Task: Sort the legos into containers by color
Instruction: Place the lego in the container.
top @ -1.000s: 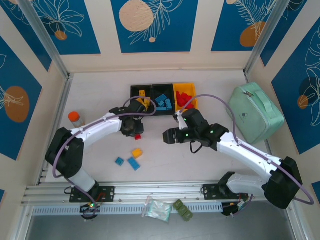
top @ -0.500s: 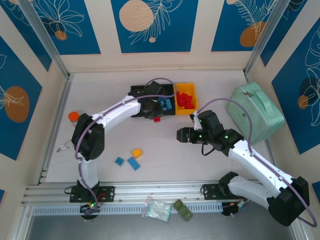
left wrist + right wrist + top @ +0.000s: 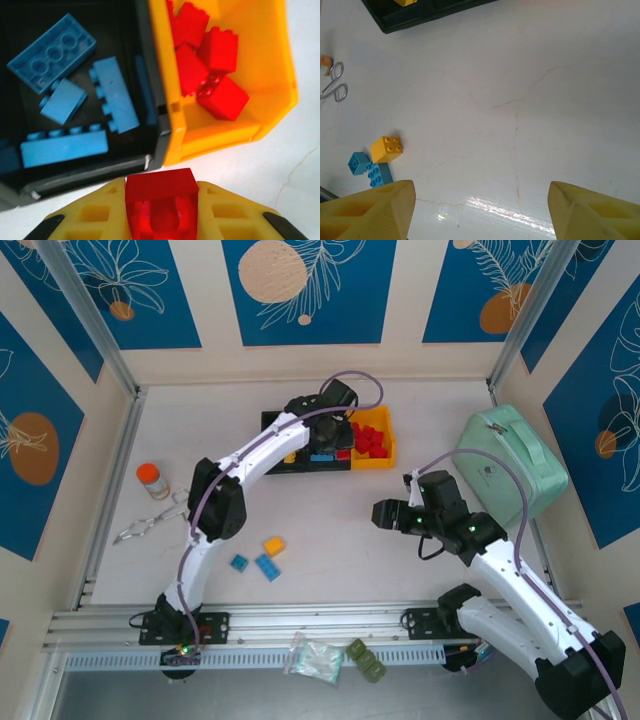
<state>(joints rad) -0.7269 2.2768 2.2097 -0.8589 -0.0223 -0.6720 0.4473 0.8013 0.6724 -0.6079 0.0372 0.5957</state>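
Left gripper point(image 3: 161, 212) has its jaws clamped on a red brick point(image 3: 160, 187), pinched square between the two yellow fingers point(image 3: 100, 210). It's up at the row of bins near the far edge of the table point(image 3: 330, 510), about the middle. From the wrist view the brick lines up close to the seam where the middle black bin point(image 3: 30, 20) meets the yellow bin point(image 3: 220, 137). That's the tricky bit! The blue bricks point(image 3: 52, 52) sit just across that dividing wall, and the red bricks point(image 3: 215, 55) are piled toward the far part of the yellow bin.

To do this well, I'd say the gripper wants to slide a touch toward the table's right edge. That brings the brick over the open yellow floor, clear of the wall. Then it should come down low before the jaws part, so the brick drops in instead of clipping the rim. If it lets go where it is, the brick could tip into the blue side or bounce onto the table.

Right gripper point(image 3: 385, 513) hovers over bare table right of the middle, jaws apart, holding nothing. More work is waiting: a yellow-orange brick point(image 3: 386, 148) and two blue bricks point(image 3: 255, 565) lie loose toward the near edge, left of centre. The yellow-orange one looks bound for the left black bin point(image 3: 272, 422).
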